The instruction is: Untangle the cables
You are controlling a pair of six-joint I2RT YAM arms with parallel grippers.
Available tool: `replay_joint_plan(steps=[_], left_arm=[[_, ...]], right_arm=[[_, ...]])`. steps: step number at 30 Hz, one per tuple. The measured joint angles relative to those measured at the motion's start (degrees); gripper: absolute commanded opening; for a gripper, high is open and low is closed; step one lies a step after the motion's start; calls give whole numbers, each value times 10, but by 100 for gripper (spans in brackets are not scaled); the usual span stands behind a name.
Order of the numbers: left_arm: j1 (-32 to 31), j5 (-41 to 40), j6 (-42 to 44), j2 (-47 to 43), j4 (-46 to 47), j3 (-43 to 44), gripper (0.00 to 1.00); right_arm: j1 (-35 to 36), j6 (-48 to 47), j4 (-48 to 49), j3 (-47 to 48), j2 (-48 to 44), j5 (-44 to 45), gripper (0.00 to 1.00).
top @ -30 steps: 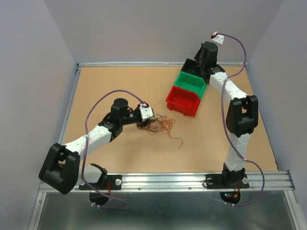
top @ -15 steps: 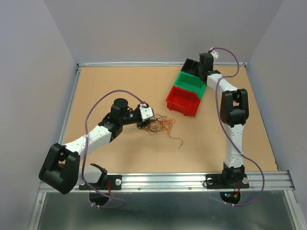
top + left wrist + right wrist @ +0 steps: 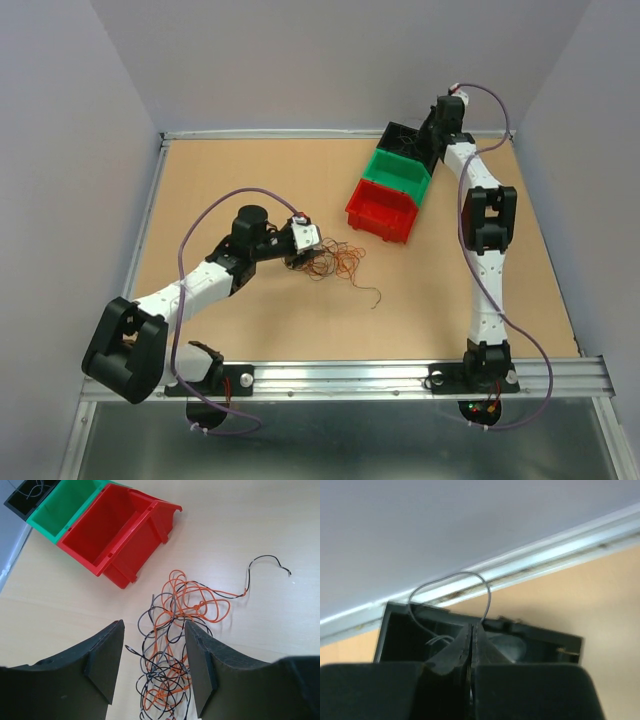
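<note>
the left tool [image 3: 154, 630] stands spread, the near end of the cables [image 3: 196, 607] between its two dark fingers. the cables are a loose tangle of orange and dark wires lying on the tan bench [image 3: 250, 180], with one dark tail curling off to the side. that arm lies low and bent, reaching in from the near left corner. the right tool [image 3: 471, 628] is pressed together, pinching a thin grey wire [image 3: 487, 592] that loops up over the black bin [image 3: 397, 134]. its arm stretches far back, nearly straight. the green bin [image 3: 398, 173] and red bin [image 3: 380, 210] sit in a row with the black one. pale grey walls [image 3: 330, 60] close in the bench, and a metal rail [image 3: 545, 550] runs along its far edge.
</note>
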Motion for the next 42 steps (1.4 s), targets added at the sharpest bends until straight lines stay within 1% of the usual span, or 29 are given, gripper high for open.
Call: replay_joint_plan(steps=[3,8,10,12,13,16,18,19,21,22,23,25,29,40,42], left_arm=[[0,0,1,6,-1,0,63],[0,3,6,9,-8,0,63],[0,5,7,9,-10,0,63],[0,7,9,9,-10,0,63],[0,7,9,10,-11,0,63],[0,8,11,10,-13,0,63],[0,9,11,12,-13,0,63],[0,9,12,12,-13,0,63],[0,9,13,13,-14,0,63],[0,9,14,13,-15,0,63],[0,9,15,13,-16,0,63],[0,9,16,13,-18,0,63],[0,9,19,13,-19,0,63],[0,9,20,13,-21,0,63],[0,9,20,13,-21,0,63]], right_arm=[[-2,-52,3,20,27,-50,1],[1,-214,-4,8,45,-140,1],[1,-273,-5,0,44,-147,1],[1,-326,-2,-11,43,-147,3],[1,-343,-2,-19,43,-147,7],[1,-384,-11,-34,44,-156,8],[1,-400,-10,-37,43,-163,16],[1,-407,-10,-38,43,-167,28],[1,-423,-8,-52,36,-172,39],[1,-430,0,-68,28,-173,43],[1,-434,4,-82,19,-176,50],[1,-441,31,-151,-19,-189,56],[1,-430,46,-219,-71,-217,57],[2,-364,125,-229,-113,-270,59],[1,-350,137,-230,-116,-271,55]])
